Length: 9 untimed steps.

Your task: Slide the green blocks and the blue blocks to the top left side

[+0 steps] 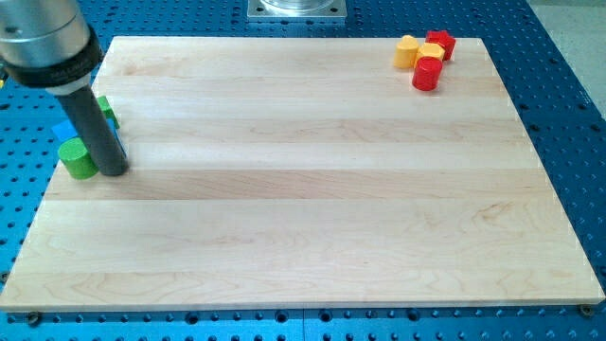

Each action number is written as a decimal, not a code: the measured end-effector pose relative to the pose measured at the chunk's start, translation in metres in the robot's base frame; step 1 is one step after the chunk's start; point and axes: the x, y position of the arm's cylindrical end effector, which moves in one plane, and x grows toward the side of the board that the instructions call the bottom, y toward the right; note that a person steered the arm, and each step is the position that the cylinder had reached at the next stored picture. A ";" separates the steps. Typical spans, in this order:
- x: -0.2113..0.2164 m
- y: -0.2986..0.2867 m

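Observation:
My tip rests on the wooden board near its left edge, touching the right side of a green cylinder. A second green block sits just above, partly hidden behind the rod; its shape is unclear. A blue block peeks out left of the rod, mostly hidden, above the green cylinder. All three cluster at the board's left edge, a little above mid-height.
At the top right stand a yellow block, a second yellow block, a red star-like block and a red cylinder. The board lies on a blue perforated table.

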 end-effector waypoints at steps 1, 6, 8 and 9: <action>0.022 0.000; -0.017 -0.054; -0.092 -0.005; -0.104 -0.003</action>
